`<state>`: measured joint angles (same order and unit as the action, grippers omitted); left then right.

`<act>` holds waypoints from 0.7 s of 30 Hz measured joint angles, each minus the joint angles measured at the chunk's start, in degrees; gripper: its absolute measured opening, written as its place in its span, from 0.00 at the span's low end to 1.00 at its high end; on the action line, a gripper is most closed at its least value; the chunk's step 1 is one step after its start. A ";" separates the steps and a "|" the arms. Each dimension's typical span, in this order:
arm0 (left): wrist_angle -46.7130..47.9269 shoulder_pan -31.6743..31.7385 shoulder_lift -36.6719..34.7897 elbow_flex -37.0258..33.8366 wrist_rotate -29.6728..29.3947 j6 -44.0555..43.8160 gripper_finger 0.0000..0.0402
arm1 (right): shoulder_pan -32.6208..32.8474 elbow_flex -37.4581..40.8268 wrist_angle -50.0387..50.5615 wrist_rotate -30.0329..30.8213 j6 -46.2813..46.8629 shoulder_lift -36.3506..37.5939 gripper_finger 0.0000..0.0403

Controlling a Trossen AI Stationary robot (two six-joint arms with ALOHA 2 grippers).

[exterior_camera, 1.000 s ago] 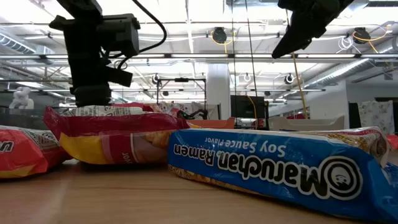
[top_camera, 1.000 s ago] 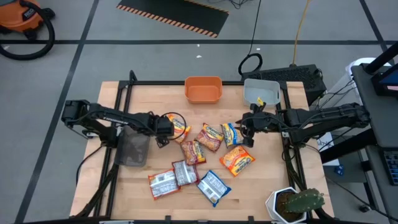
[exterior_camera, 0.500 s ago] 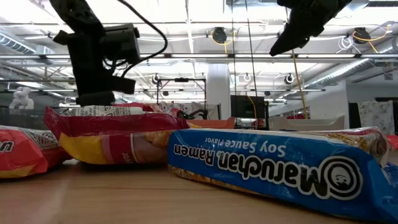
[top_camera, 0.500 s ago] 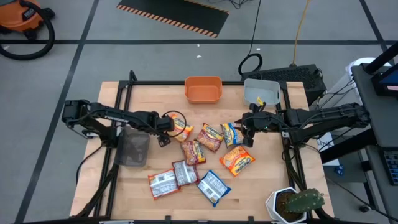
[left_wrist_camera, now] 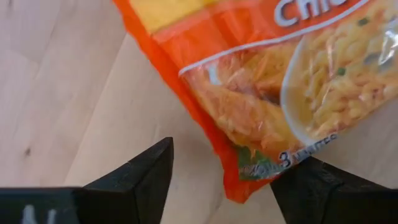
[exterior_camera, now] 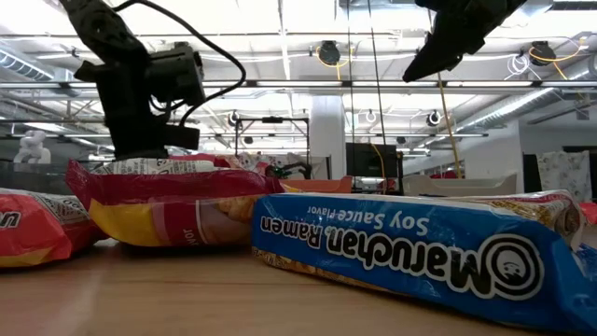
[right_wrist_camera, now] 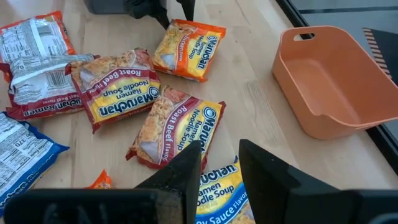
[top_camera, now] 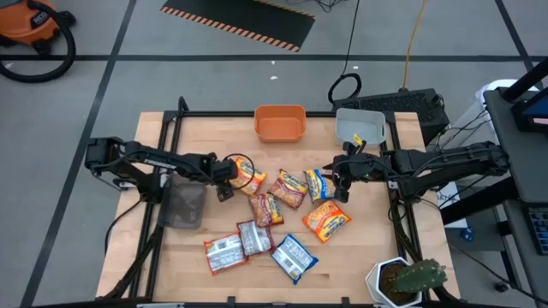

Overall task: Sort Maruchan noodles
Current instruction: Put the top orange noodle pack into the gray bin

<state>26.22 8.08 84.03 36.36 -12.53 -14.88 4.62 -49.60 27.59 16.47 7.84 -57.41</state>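
While the left gripper (top_camera: 229, 177) hung just beside the orange packet (top_camera: 248, 176) on the wooden table (top_camera: 377, 239), its fingers (left_wrist_camera: 140, 180) stood apart on either side of that packet's corner, not closed on it. A dark bin (top_camera: 183, 205) lay near the left arm. Below it lay two silver-red packets (top_camera: 236, 246) and a blue-white packet (top_camera: 294, 257). At the table's middle two dark red-brown packets (top_camera: 278, 197) rested, with the orange bin (top_camera: 280, 123) at the far edge. Rightward lay a yellow-blue packet (top_camera: 319, 184) and another orange packet (top_camera: 326, 220). The right gripper (top_camera: 341, 174) hovered over the yellow-blue packet, fingers (right_wrist_camera: 183, 169) parted and holding nothing. A grey bin (top_camera: 359, 127) sat beyond it.
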 joint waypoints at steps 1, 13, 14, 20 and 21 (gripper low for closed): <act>-0.27 0.00 0.02 0.00 0.05 0.33 0.57 | 0.00 0.00 0.02 0.00 0.00 0.00 0.26; -2.78 0.00 0.11 0.30 -0.33 6.53 0.09 | 0.00 0.40 -0.94 -0.02 -0.56 -0.09 0.26; -2.80 0.00 0.11 0.61 -0.20 6.95 0.05 | 0.00 0.92 -1.79 -0.03 -0.16 -0.09 0.26; -2.34 -0.35 -0.24 3.36 -1.12 8.62 0.01 | -0.02 6.38 -14.10 -0.05 -1.51 -0.15 0.26; -2.38 -0.54 -0.41 3.92 -1.33 8.81 0.01 | -0.02 7.28 -16.30 -0.07 -1.65 -0.15 0.26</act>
<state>23.84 7.54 83.62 40.27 -13.86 -6.07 4.60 -42.32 11.29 16.40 6.18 -57.56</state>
